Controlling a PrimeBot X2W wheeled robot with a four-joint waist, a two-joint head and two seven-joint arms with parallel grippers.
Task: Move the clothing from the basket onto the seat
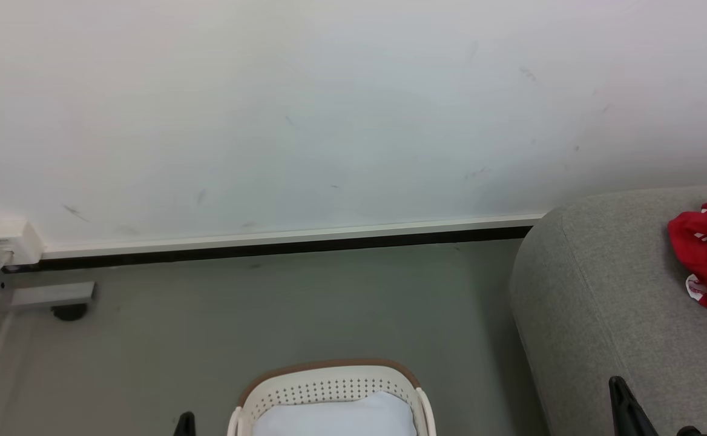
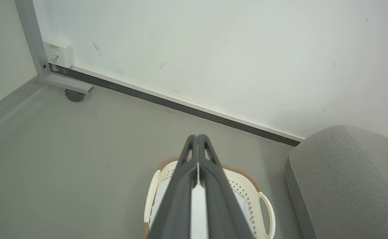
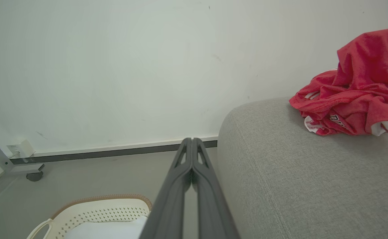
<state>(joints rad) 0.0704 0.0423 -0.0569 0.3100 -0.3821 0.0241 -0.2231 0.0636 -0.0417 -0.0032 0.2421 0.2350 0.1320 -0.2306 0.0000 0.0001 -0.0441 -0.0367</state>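
Though cropped in the head view, crumpled red fabric clothing [image 3: 353, 96] is seen fuller from the right wrist, on the light-grey woven seat [image 3: 297, 179]. Both left gripper [image 2: 197, 138] and right gripper [image 3: 191, 140] are closed, empty.

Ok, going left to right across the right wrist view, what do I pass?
From the left: wall socket box → caster wheel → basket → right gripper, fingers together → seat → clothing, heaped on the seat.
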